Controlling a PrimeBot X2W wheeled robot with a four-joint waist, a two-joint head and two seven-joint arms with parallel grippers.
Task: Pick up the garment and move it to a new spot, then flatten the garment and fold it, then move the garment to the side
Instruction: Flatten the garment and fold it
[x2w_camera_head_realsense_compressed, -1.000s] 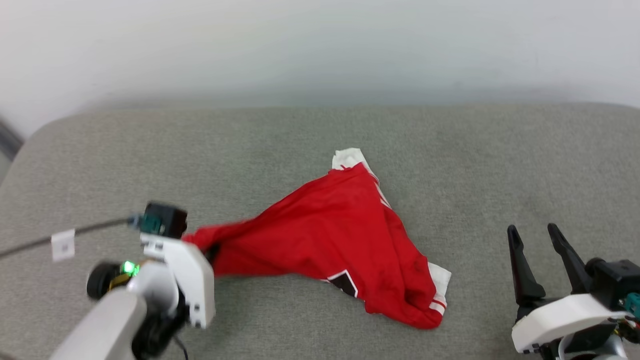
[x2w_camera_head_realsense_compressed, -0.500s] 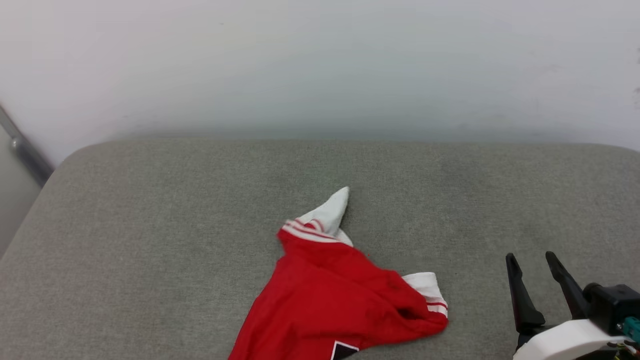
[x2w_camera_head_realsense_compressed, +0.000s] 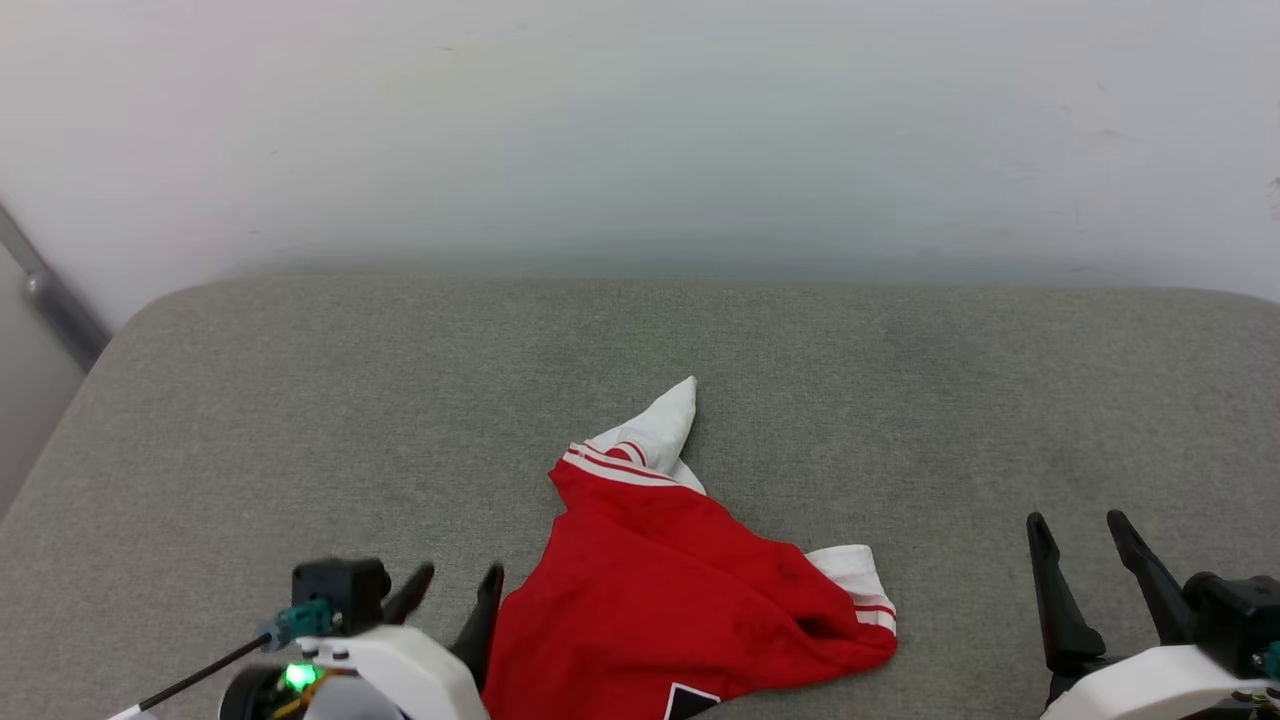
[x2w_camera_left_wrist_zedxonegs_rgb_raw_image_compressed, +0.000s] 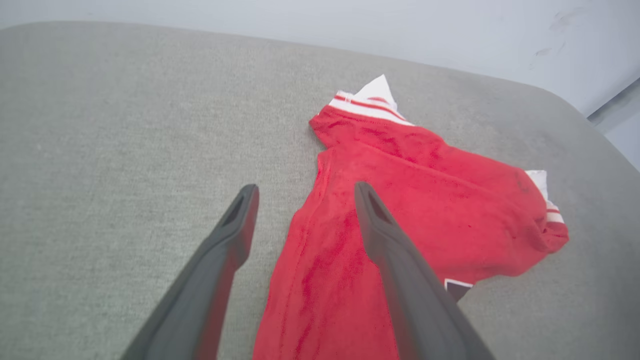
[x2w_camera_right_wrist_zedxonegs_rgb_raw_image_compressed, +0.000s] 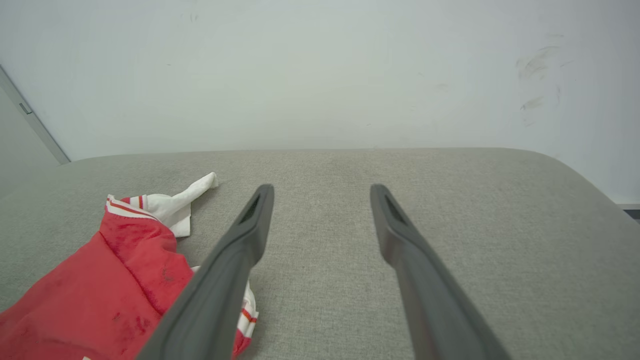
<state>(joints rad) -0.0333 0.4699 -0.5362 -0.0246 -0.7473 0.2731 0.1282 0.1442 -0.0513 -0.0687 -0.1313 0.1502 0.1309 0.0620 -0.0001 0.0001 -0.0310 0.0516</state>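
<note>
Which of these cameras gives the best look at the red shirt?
The left wrist view: the garment lies large there, both white sleeve ends showing, though one of the fingers crosses it. The head view cuts off its lower part at the frame edge; the right wrist view catches just one side.

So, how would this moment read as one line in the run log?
left pincer: open, at garment edge | right pincer: open, aside | garment: crumpled on grey cushion
</note>
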